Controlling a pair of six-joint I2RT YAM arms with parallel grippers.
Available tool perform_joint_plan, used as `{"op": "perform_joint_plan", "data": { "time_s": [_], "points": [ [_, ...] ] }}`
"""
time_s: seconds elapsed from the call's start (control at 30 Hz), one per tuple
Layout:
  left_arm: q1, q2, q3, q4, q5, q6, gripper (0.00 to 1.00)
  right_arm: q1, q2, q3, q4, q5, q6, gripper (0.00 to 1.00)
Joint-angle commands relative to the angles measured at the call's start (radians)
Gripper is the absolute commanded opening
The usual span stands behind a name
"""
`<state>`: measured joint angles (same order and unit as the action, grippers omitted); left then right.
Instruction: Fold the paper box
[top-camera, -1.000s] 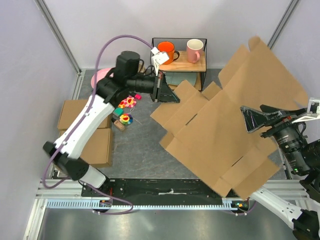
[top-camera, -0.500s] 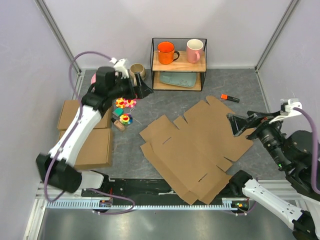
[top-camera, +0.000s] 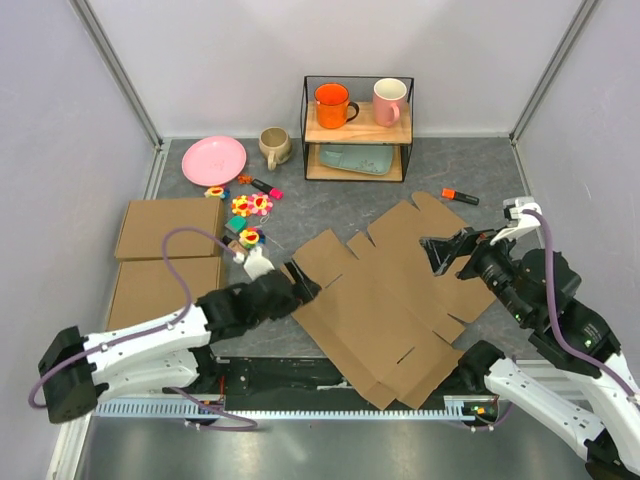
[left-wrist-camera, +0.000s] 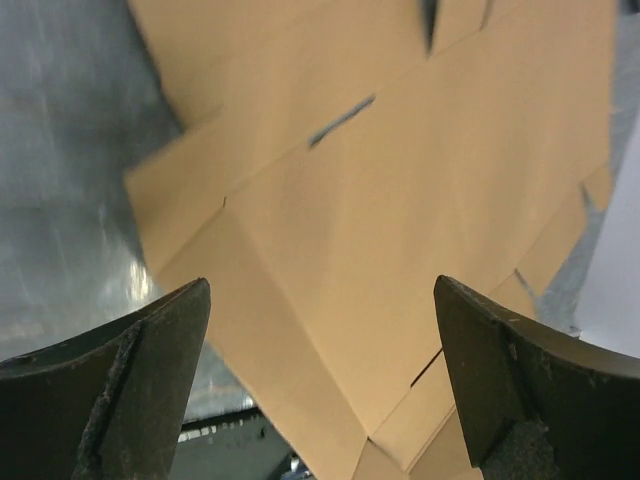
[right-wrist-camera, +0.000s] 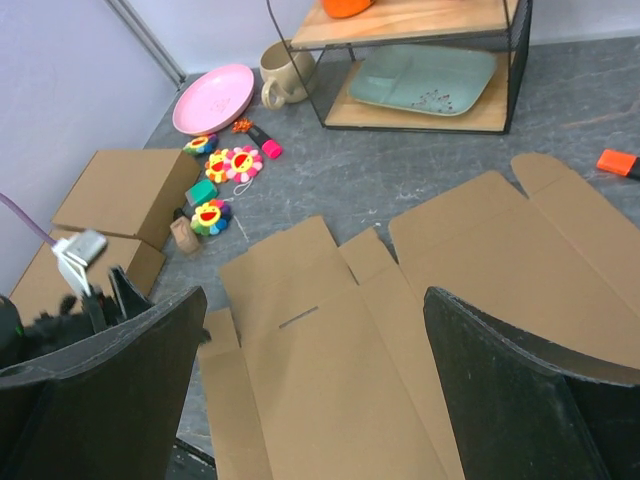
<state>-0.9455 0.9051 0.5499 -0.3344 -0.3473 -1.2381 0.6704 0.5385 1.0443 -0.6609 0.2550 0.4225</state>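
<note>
Left end effector (top-camera: 305, 278) dropped to paper box (top-camera: 390, 290) edge near toys (top-camera: 250, 238); both gape wide.

An orange mug (top-camera: 331, 103) and a pink mug (top-camera: 388, 100) stand atop the wire shelf (top-camera: 362, 129).

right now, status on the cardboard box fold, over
Left gripper and right gripper open, empty. Brown die-cut cardboard sheet lying flat, unfolded. Nothing on it; small orange marker just off its far corner.

paper box (top-camera: 390, 295), plain brown die-cut cardboard, unfolded, flat on the grey table, flaps spread out
</note>
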Motion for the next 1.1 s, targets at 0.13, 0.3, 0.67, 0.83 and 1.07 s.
{"op": "perform_joint_plan", "data": {
  "time_s": [0.13,0.3,0.67,0.83,1.07],
  "points": [
    [-0.275,0.078,-0.048,-0.241,-0.291,-0.668,0.99,0.001,0.011,-0.047,0.083,-0.043,0.055,0.98],
    [-0.366,0.006,-0.106,-0.241,-0.297,-0.721,0.98,0.001,0.005,-0.089,0.086,-0.051,0.068,0.98],
    [-0.394,0.205,-0.287,0.381,-0.275,-0.580,0.76,0.001,0.008,-0.116,0.115,-0.066,0.104,0.98],
    [-0.380,0.319,-0.340,0.577,-0.254,-0.522,0.53,0.003,0.023,-0.136,0.118,-0.063,0.108,0.98],
    [-0.345,0.202,-0.240,0.468,-0.211,-0.264,0.02,0.001,0.023,-0.124,0.112,-0.057,0.105,0.98]
  ]
}}
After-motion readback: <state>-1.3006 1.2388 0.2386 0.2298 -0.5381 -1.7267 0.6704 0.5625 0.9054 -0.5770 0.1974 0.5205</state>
